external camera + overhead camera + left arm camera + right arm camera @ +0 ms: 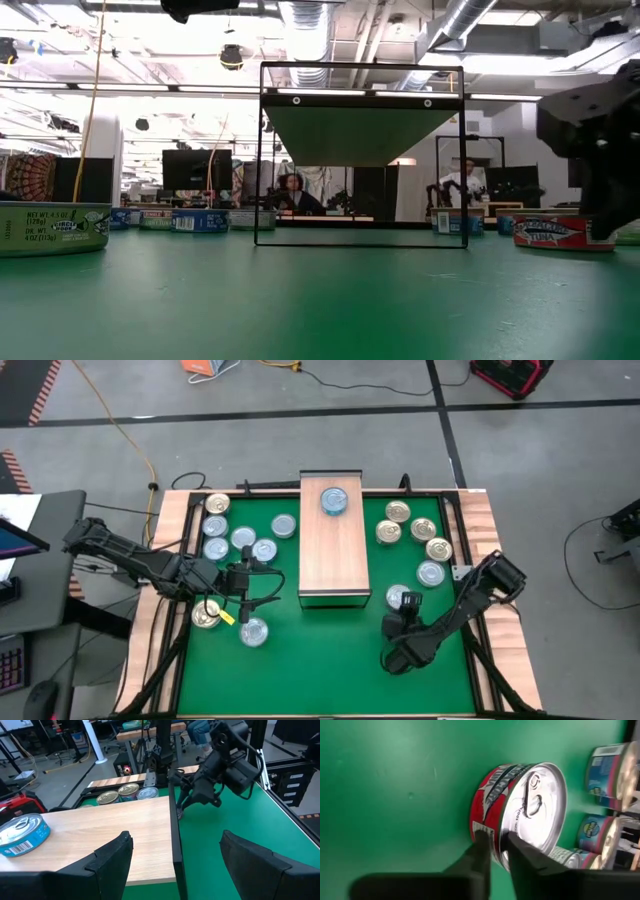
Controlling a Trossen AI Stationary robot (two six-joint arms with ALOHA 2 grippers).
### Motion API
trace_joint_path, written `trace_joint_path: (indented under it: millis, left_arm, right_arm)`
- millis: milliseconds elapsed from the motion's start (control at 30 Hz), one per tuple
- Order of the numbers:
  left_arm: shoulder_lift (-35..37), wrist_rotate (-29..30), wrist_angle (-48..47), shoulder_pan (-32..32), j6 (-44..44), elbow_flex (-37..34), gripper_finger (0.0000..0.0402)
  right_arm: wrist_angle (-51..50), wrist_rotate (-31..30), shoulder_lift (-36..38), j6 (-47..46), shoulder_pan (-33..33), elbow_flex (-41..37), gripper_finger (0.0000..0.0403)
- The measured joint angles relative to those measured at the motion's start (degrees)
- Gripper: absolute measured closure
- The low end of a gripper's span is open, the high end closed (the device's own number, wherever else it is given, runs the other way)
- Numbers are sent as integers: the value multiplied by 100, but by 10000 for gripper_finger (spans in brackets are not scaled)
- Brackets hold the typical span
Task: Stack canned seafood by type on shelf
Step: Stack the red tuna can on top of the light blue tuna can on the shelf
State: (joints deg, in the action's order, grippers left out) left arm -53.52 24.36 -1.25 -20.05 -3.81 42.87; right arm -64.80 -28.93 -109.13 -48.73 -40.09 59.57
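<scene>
The red-sided can [520, 815] lies on the green worktop [330, 660] right of the shelf [334, 540]. The right gripper [497, 851] pinches only its rim between nearly closed fingers, so it could slip free when lifted. The left gripper [175, 865] hangs open by the shelf's near end.

Arms: two dark, jointed, matte black arms, boxy housings.
Left gripper [243, 581]: black, a yellow tag beside it.
Fingers [112, 857]: broad, dark, angular.

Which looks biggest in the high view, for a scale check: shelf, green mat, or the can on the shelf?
1. Green mat
2. Shelf
3. Can on the shelf
All lie flat under the overhead camera, so the ranking is safe.
</scene>
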Motion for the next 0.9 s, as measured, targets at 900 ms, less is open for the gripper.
trace_joint_path:
  millis: [900]
  left_arm:
    - [-2,0,-111,-2,66,0,113]
  right_arm:
    - [-621,57,359,-1045,-517,1119,370]
